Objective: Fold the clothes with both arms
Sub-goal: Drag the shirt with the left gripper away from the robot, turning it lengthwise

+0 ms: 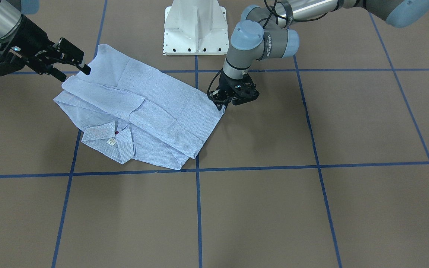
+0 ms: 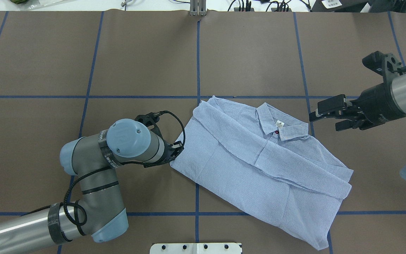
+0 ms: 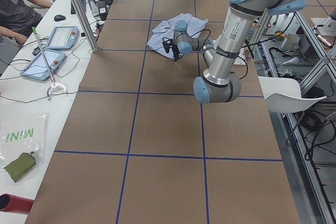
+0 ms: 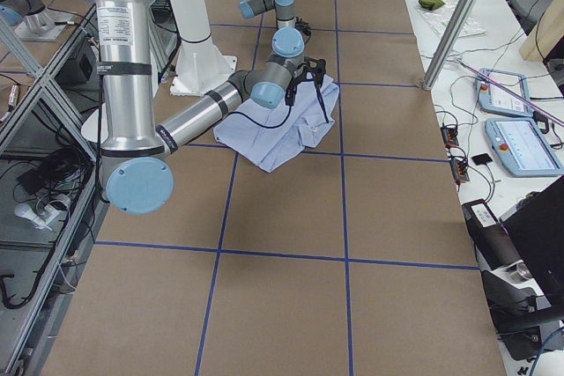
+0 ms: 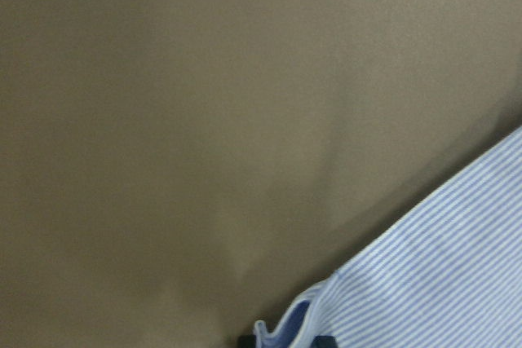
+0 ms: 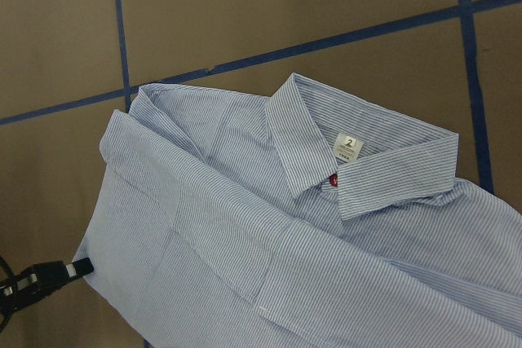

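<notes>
The light blue striped shirt point(image 2: 252, 165) lies folded on the brown table, sleeves tucked in, with its collar and white label point(image 6: 348, 146) toward the far side. My left gripper point(image 2: 177, 148) is low at the shirt's left corner. In the left wrist view that corner point(image 5: 285, 333) curls up between the dark fingertips, and the gripper is closing on it. My right gripper point(image 2: 324, 121) hovers open above the table just right of the collar, with nothing between its fingers. From the front, the left gripper point(image 1: 221, 107) sits at the shirt point(image 1: 155, 108) edge and the right gripper point(image 1: 76, 74) is at its other end.
The white pedestal base point(image 1: 195, 29) stands at the robot's side of the table. Blue tape lines point(image 2: 198, 53) grid the brown surface. A side bench with tablets point(image 3: 63, 38), a metal pole point(image 3: 79, 9) and a seated person point(image 3: 16, 3) lies beyond the far edge.
</notes>
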Robot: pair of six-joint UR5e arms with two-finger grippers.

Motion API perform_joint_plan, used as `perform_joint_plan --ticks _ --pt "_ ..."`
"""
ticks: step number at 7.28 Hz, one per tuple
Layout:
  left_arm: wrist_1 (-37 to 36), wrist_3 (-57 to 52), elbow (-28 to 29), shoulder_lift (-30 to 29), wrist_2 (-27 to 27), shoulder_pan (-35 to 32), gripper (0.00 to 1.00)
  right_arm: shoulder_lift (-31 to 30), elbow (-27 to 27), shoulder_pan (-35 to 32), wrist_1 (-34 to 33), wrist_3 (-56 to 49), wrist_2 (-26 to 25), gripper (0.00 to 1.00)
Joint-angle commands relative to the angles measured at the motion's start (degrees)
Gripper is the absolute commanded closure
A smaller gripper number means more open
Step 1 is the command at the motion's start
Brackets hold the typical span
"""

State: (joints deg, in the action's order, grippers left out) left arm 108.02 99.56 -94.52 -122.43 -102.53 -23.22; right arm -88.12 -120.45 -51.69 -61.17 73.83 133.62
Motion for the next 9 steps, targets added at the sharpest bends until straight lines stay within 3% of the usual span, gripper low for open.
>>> perform_joint_plan --ticks 1,3,6,8,9 --pt "0.0 -0.07 -0.4 0.0 -0.22 -0.42 1.0 -0.12 -0.04 -0.42 0.0 0.0 0.15 0.0" --pt "0.0 -0.94 0.03 0.08 -0.22 -6.01 1.0 -0.03 0.04 -0.95 -0.09 -0.35 -0.2 0.0" --pt "0.52 -12.0 4.4 -1.4 -0.3 -17.53 1.0 0.14 1.27 -2.27 -0.09 -0.53 -0.73 0.0" --pt "5.4 -17.37 19.9 -11.55 0.05 -21.32 1.0 0.32 1.36 -2.54 -0.09 -0.53 -0.73 0.0" --pt "13.89 -17.47 29.3 -16.13 0.22 -22.39 1.0 0.32 1.45 -2.54 -0.09 -0.53 -0.73 0.0"
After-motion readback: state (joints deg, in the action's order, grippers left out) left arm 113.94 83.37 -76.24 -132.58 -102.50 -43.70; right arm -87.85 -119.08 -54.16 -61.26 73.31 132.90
